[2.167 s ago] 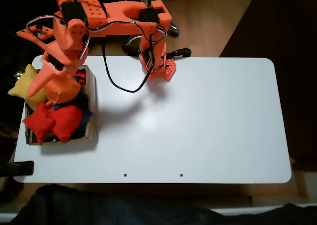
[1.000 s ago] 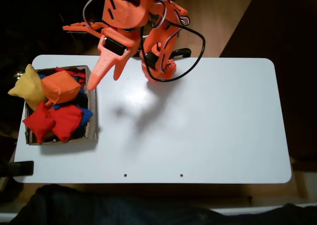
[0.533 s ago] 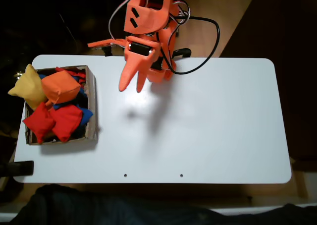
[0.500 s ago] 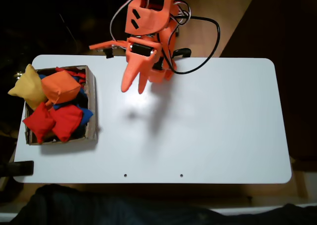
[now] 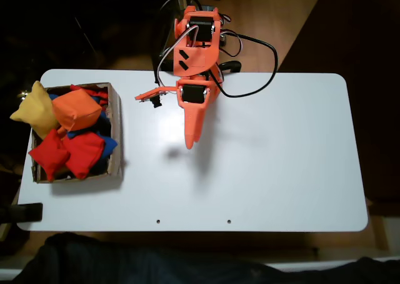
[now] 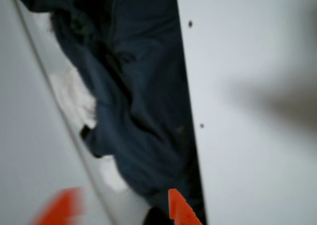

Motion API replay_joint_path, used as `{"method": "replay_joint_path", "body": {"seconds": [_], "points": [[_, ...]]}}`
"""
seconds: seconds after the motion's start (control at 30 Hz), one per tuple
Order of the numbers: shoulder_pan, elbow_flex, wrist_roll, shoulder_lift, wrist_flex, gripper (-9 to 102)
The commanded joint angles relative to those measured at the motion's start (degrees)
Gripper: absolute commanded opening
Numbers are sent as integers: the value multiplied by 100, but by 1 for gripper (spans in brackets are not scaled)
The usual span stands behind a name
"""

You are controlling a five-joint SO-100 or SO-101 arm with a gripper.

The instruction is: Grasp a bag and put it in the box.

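A: In the fixed view, where is the bag?

B: In the box at the table's left end. It lies on top of the pile, toward the back, with red bags in front of it and a yellow bag hanging over the left wall. Something blue shows beneath them.

A: And the gripper?

B: Well apart from the box, over the bare middle of the table, pointing toward the near edge. From above the fingers look like one narrow wedge, but they are about half open, and nothing is between them.

A: So how far along is it?

B: I'd judge this bag as placed. I see no other bag lying on the tabletop, so there seems nothing left to pick up.

A: What about the wrist view?

B: It is blurred. The white table takes up the right side, with two small holes near its edge, and dark cloth lies beyond that edge. Two orange fingertips poke up from the bottom with a clear gap between them, so the gripper is at least partly open there, and it holds nothing.
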Motion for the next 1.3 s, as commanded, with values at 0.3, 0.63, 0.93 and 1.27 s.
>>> {"method": "replay_joint_path", "body": {"seconds": [0.3,0.63,0.93,1.27], "points": [[-439,1362,149,1345,-439,0],[-448,2435,-501,1731,-404,0],[-431,2804,-1178,1731,185,0],[-325,3103,-1397,1731,826,0]]}}
